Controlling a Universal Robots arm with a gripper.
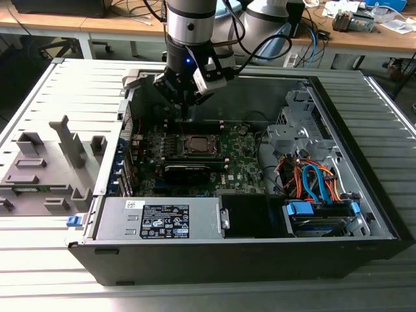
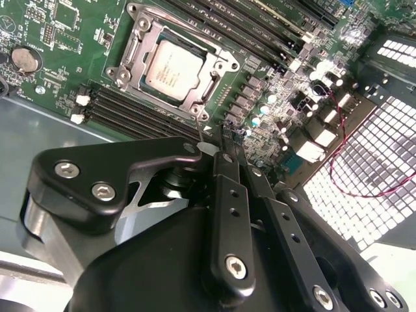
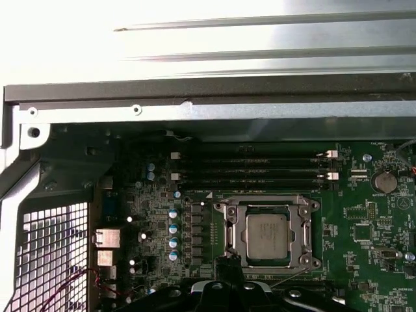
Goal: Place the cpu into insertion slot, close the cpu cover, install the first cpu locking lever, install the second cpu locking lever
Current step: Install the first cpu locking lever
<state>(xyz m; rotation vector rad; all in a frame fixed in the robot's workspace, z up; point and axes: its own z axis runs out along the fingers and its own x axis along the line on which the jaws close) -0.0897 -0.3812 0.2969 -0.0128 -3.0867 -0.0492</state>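
Pinched narrow, the claw (image 2: pixel 231 133) has its two fingers lying side by side with nothing that I can see between them. Its tips hang just above the motherboard (image 2: pixel 71 26), close beside one corner of the socket. In the exterior view the claw (image 1: pixel 185 112) reaches down into the open computer case (image 1: pixel 383 214) towards the same spot.

Right beside the fingertips, a thin wire rod stands up from the socket corner. I take it for a locking lever (image 2: pixel 200 123). Whether the tips touch it I cannot tell.

Just past it, the cpu cover (image 2: pixel 133 49) lies flat over the socket, and the cpu (image 2: pixel 170 68) sits inside the cover's window, level and square. In the first wrist view the cpu (image 3: pixel 268 235) and cpu cover (image 3: pixel 229 227) look the same, seated and closed.

By my reading the first two steps are done and the work stands at the levers. That step calls for a steady sideways and downward press on a springy wire, kept clear of the cover and the small parts nearby.

Counted: one claw, one cpu and one cpu cover. I can make out one lever for certain and cannot tell about a second. Further out there is one coin battery (image 3: pixel 385 182), and a column of four blue-topped capacitors (image 3: pixel 173 227) stands beside the socket. Nearest the camera in the exterior view is one power supply box (image 1: pixel 162 218)
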